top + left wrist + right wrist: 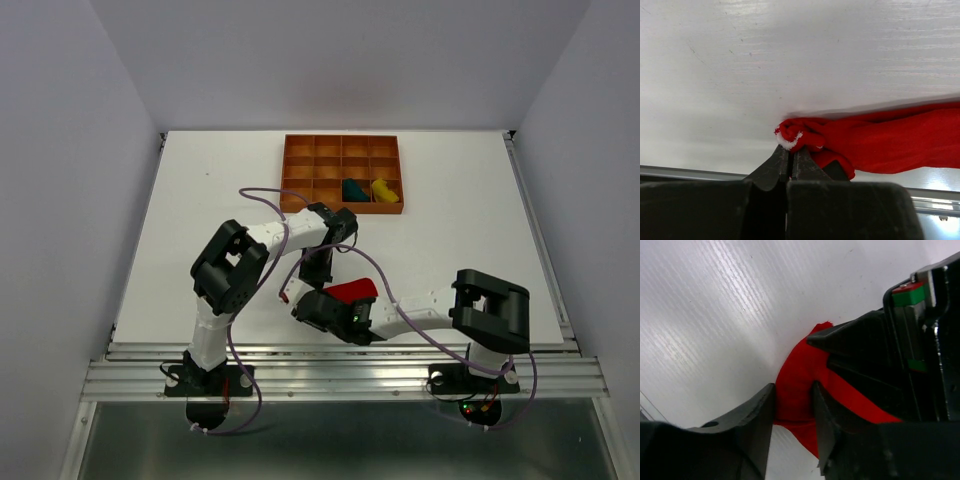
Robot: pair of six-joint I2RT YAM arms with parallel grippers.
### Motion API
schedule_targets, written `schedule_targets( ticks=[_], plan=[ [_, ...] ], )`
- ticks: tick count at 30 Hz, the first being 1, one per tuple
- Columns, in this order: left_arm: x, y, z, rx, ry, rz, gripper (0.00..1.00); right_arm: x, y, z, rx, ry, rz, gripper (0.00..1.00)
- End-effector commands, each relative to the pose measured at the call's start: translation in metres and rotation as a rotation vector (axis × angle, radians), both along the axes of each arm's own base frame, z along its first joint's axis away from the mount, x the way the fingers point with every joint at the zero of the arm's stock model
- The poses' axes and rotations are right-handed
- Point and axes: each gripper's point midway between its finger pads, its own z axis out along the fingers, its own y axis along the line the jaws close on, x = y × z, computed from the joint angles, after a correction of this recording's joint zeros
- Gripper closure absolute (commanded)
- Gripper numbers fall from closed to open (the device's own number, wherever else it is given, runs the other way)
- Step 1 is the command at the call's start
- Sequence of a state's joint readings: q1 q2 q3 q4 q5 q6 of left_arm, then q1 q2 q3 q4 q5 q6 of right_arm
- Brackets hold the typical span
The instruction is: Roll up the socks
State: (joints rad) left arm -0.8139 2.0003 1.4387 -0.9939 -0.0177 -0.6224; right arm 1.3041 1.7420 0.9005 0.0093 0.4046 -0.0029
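Note:
A red sock (354,291) lies on the white table near the front edge, between both arms. My left gripper (790,149) is shut on the bunched, rolled end of the red sock (880,145), where a white fleck shows; the remainder stretches right along the table. My right gripper (793,389) has the red sock (805,357) filling the gap between its two fingers, fabric touching both. From above, the left gripper (312,280) and the right gripper (332,304) meet at the sock. A rolled dark teal sock (353,189) and a rolled yellow sock (382,189) sit in the tray.
The orange-brown gridded tray (297,170) stands at the back of the table, right of centre. The left arm's black body (880,360) hangs close above my right fingers. The metal rail (685,173) of the table's front edge runs just in front of the sock.

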Motion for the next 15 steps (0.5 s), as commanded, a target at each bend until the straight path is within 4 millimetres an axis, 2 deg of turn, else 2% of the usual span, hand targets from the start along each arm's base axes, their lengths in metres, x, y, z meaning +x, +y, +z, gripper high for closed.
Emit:
schedule_targets(
  ticks=[1, 2, 5, 6, 8, 9, 10, 11, 12, 15],
  plan=[
    [0.0, 0.004, 0.002, 0.02, 0.006, -0.029, 1.0, -0.012, -0.034, -0.035, -0.13, 0.073, -0.052, 0.65],
    [0.0, 0.005, 0.002, 0.021, 0.005, -0.031, 0.98, -0.01, -0.037, -0.036, -0.137, 0.062, -0.063, 0.67],
    [0.002, 0.005, 0.004, 0.019, -0.01, -0.032, 0.9, -0.008, -0.041, -0.04, -0.149, 0.052, -0.08, 0.82],
    [0.004, 0.005, 0.005, 0.016, -0.018, -0.026, 0.83, -0.008, -0.041, -0.04, -0.146, 0.052, -0.082, 0.87],
    [0.01, 0.003, 0.011, -0.01, -0.047, -0.007, 0.75, -0.011, -0.036, -0.039, -0.105, 0.07, -0.081, 0.89],
    [0.013, 0.003, 0.013, -0.021, -0.058, 0.001, 0.67, -0.009, -0.036, -0.037, -0.082, 0.077, -0.091, 0.94],
    [0.019, 0.002, 0.019, -0.037, -0.081, 0.017, 0.65, -0.01, -0.034, -0.035, -0.054, 0.083, -0.096, 0.96],
    [0.031, 0.003, 0.022, -0.056, -0.117, 0.043, 0.64, -0.011, -0.021, -0.025, 0.036, 0.108, -0.087, 0.96],
    [0.037, 0.002, 0.03, -0.08, -0.146, 0.064, 0.57, -0.009, -0.025, -0.027, 0.055, 0.123, -0.104, 0.97],
    [0.059, 0.004, 0.047, -0.148, -0.225, 0.124, 0.5, -0.01, -0.016, -0.021, 0.176, 0.184, -0.129, 0.98]
  ],
)
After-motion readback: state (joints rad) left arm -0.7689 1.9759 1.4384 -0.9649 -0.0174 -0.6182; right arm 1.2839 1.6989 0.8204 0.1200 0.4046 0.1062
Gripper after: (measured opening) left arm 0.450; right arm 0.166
